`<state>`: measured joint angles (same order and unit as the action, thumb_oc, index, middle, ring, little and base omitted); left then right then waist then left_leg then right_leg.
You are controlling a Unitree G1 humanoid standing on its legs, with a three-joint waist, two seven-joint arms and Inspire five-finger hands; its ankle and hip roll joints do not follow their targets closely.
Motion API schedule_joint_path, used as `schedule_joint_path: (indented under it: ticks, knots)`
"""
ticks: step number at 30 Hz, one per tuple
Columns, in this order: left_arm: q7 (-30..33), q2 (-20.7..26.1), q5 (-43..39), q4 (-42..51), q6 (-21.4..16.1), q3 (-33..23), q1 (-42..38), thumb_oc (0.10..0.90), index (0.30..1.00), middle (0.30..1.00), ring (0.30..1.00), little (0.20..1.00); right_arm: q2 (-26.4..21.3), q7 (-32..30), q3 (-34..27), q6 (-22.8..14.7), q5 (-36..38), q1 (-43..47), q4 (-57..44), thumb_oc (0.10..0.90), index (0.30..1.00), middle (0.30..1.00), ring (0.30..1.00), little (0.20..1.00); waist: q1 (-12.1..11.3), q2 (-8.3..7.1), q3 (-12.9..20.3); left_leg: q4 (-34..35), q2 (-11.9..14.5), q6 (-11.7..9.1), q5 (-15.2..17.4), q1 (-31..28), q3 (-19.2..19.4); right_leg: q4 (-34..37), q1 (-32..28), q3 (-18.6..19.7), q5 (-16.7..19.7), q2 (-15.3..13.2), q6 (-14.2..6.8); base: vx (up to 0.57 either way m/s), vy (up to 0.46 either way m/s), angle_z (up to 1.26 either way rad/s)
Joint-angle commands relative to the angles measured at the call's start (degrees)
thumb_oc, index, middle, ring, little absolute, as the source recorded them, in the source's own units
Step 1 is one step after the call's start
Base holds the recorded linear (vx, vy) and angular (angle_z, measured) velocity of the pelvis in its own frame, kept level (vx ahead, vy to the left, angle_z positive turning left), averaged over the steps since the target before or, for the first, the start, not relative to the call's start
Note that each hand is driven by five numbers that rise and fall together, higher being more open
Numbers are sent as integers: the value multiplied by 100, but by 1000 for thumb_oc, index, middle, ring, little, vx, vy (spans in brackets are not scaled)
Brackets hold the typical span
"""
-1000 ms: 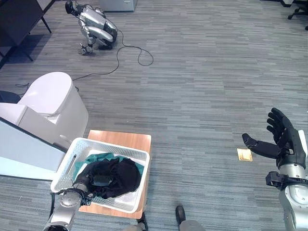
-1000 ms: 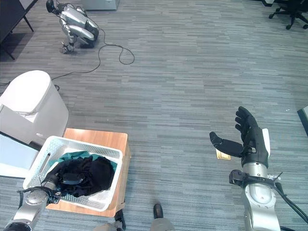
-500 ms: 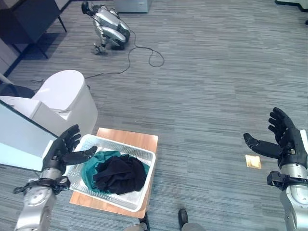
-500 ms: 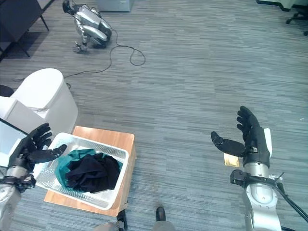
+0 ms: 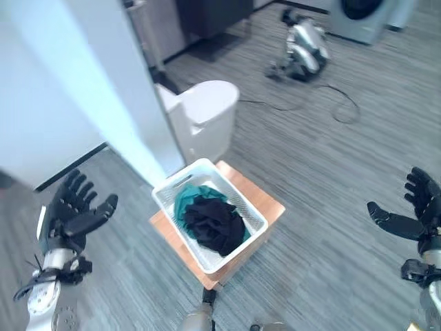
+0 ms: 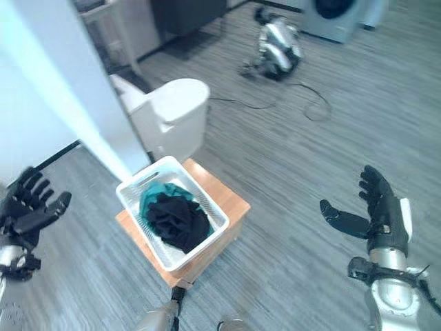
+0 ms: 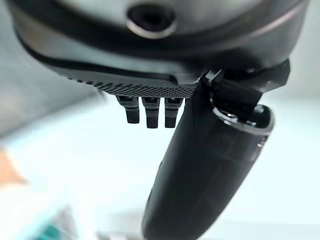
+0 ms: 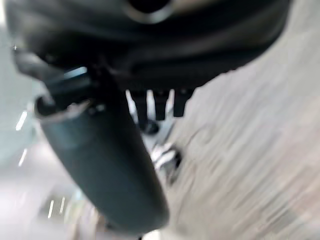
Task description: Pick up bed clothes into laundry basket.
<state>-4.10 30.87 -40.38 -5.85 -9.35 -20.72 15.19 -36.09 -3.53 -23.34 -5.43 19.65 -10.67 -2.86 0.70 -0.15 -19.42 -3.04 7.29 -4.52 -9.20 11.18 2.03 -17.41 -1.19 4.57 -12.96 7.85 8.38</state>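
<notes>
Raising both arms at the near edges of the scene, the robot holds its left hand (image 5: 72, 214) and right hand (image 6: 380, 215) up with fingers spread wide and nothing in either. Between them, a white laundry basket (image 5: 249, 236) sits on a low wooden stand (image 5: 269, 207), well apart from both hands, with black clothes (image 5: 215, 222) piled over a teal garment (image 5: 185, 205) inside it. Just behind stands a white toilet. Farther off on the grey carpet (image 5: 331, 172), another robot (image 5: 303, 49) lies folded.

No readable text, label, brand, number or sign on anything in view.
</notes>
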Motion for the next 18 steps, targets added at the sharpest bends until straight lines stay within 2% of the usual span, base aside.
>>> schedule_joint_path:
  ticks: [1,2,3,4,5,6,7,8,9,10,12,13,14,15,16,17,18]
  knots:
    - [-269,435,164,615,-383,-230,-480,800,900,900,900,900,-170,71,-503,-701,298,429,-542,800,900,900,900,900,327,-406,393,-1431,32,-7,718,-300,729,1076,-462,-146,269,-762,-851,-573,25,161]
    - [-294,361,141,740,-398,-141,-683,800,900,900,900,900,-97,33,-641,-768,320,306,-509,800,900,900,900,900,547,-483,514,-1832,450,-34,855,-701,1432,1241,-404,-672,332,-886,-831,-315,9,169]
    - [-287,320,174,777,-396,10,-841,800,900,900,900,900,-10,-47,-711,-801,336,236,-480,800,900,900,900,900,729,-467,576,-1823,695,-108,928,-1029,1947,1348,-406,-1073,354,-902,-840,-387,37,195]
    - [-285,280,217,824,-393,124,-959,800,900,900,900,900,82,-93,-749,-805,315,193,-459,800,900,900,900,900,816,-452,623,-1719,771,-152,1019,-1206,2187,1404,-379,-1312,372,-936,-863,-180,103,223]
    - [-247,190,227,888,-444,230,-1096,800,900,900,900,900,191,-147,-847,-838,331,116,-438,800,900,900,900,900,966,-437,689,-1646,918,-285,1157,-1409,2486,1458,-417,-1574,305,-985,-919,-60,92,214]
    - [-231,180,241,893,-445,257,-1105,800,900,900,900,900,193,-148,-869,-845,331,92,-447,800,900,900,900,900,989,-421,682,-1641,919,-303,1176,-1419,2445,1463,-453,-1621,282,-980,-928,-105,186,246]
    - [-131,-33,196,930,-470,582,-1391,800,900,900,900,900,397,-206,-962,-912,373,-32,-461,800,900,900,900,900,1258,-385,806,-1522,1112,-398,1241,-1660,3265,1464,-429,-2249,340,-1151,-934,-148,201,226]
    - [-39,-116,230,854,-501,748,-1523,800,900,900,900,900,464,-264,-991,-924,274,-75,-438,800,900,900,900,900,1352,-334,839,-1388,1112,-409,1316,-1680,3505,1404,-396,-2551,315,-1236,-926,-159,209,243]
    - [-16,-127,248,834,-515,786,-1554,800,900,900,900,900,464,-278,-1008,-928,252,-84,-442,800,900,900,900,900,1384,-321,846,-1352,1085,-395,1316,-1665,3462,1380,-392,-2608,299,-1256,-938,-87,385,248]
    - [-42,-322,141,885,-470,942,-1572,800,900,900,900,900,607,-179,-837,-781,153,-138,-609,800,900,900,900,900,1342,-146,807,-618,693,-293,1500,-1682,3061,1043,-259,-2822,417,-1462,-1104,-74,430,208]
    - [144,-678,-80,848,-529,1099,-1617,800,900,900,900,900,754,-50,-546,-796,220,-10,-655,800,900,900,900,900,1235,-116,728,-185,342,-65,1468,-1704,2584,313,28,-2859,614,-1825,-1289,-71,418,121]
    - [162,-688,-73,853,-533,1112,-1626,800,900,900,900,900,746,-51,-551,-805,213,0,-640,800,900,900,900,900,1274,-126,729,-139,280,-22,1460,-1701,2541,200,74,-2881,584,-1903,-1335,-12,303,125]
    - [262,-838,0,797,-554,1322,-1668,800,900,900,900,900,898,70,-174,-767,213,108,-586,800,900,900,900,900,1312,-140,649,70,2,146,1482,-1739,2100,-360,310,-2256,832,-2123,-1525,2,183,157]
    - [269,-837,9,795,-557,1315,-1668,800,900,900,900,900,899,68,-161,-767,208,120,-580,800,900,900,900,900,1321,-156,650,90,-27,165,1478,-1746,2101,-400,333,-2239,827,-2152,-1546,-76,188,223]
    - [254,-871,-41,780,-578,1345,-1633,800,900,900,900,900,974,223,62,-727,280,91,-560,800,900,900,900,900,1398,-177,591,145,-122,237,1354,-1697,1924,-473,528,-1558,1096,-1996,-1574,-85,76,221]
    - [218,-883,-52,728,-570,1415,-1590,800,900,900,900,900,1031,400,243,-672,242,47,-594,800,900,900,900,900,1426,-133,586,194,-213,268,1297,-1658,1584,-495,583,-746,1214,-1709,-1671,9,112,232]
    - [167,-877,10,540,-580,1512,-1535,800,900,900,900,900,1056,489,540,-630,108,46,-528,800,900,900,900,900,1344,-4,600,166,-346,306,1287,-1619,885,-589,551,380,976,-1269,-1650,130,80,192]
